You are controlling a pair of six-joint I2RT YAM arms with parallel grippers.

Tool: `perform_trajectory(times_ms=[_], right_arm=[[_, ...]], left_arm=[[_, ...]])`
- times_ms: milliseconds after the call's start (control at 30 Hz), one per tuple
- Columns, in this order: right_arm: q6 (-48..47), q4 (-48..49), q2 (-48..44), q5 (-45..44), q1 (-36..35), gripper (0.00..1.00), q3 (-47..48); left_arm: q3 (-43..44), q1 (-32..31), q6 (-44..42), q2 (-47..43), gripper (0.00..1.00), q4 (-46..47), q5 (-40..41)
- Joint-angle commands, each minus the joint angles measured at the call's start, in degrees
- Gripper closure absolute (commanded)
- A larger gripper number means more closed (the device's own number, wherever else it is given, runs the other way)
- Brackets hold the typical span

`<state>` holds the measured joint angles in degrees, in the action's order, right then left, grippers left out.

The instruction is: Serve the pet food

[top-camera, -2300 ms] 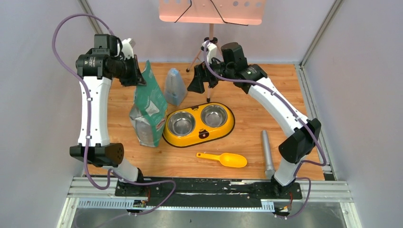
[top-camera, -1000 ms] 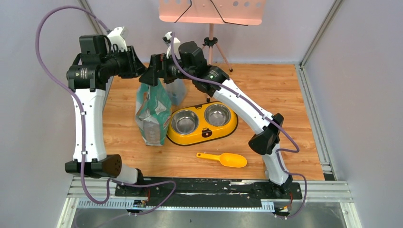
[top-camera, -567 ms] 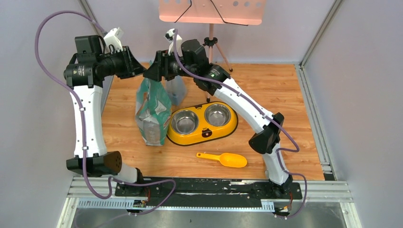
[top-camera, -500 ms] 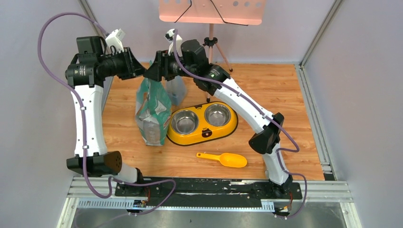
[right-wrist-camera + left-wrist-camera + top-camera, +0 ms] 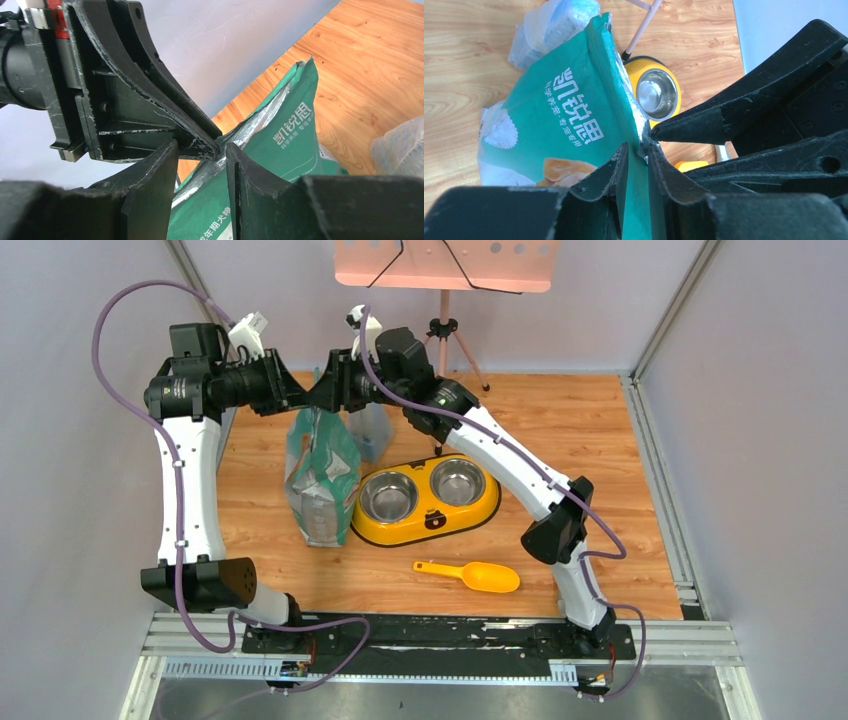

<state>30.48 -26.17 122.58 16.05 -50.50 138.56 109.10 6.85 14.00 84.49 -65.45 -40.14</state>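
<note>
The pet food itself is hidden inside the green-and-white bag [image 5: 320, 475], which stands upright left of the yellow double bowl [image 5: 482, 502]. My left gripper [image 5: 298, 398] is closing on the bag's left top wall; in the left wrist view the green panel [image 5: 559, 120] runs between its fingers [image 5: 638, 147]. My right gripper [image 5: 320, 395] meets it tip to tip from the right. In the right wrist view its jaws [image 5: 201, 145] straddle the bag's silver-lined rim [image 5: 280, 145] with a gap still showing. An orange scoop [image 5: 470, 575] lies in front of the bowl.
A clear plastic pouch [image 5: 372, 430] stands just behind the bag. A tripod [image 5: 443, 320] holding a pink board stands at the back. Both steel bowls [image 5: 388, 498] hold nothing. Grey walls close in the left and right sides.
The right arm swung left from the tripod to the bag's top and its jaws have narrowed around the rim. The left gripper opened slightly and stayed almost in place.
</note>
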Motion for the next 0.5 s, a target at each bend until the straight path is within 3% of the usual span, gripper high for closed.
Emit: perform_trajectory(times_ms=[0, 300, 467], right_arm=[[1.18, 0.55, 0.64, -2.26, -0.30, 0.59, -0.53], [0.58, -0.67, 0.58, -10.07, -0.22, 0.52, 0.20], [1.49, 0.05, 1.87, -1.45, -0.17, 0.52, 0.72]], left_arm=[[0.08, 0.19, 0.01, -0.87, 0.74, 0.35, 0.32], [-0.66, 0.18, -0.83, -1.15, 0.91, 0.15, 1.69], [-0.71, 0.19, -0.54, -1.24, 1.00, 0.35, 0.69]])
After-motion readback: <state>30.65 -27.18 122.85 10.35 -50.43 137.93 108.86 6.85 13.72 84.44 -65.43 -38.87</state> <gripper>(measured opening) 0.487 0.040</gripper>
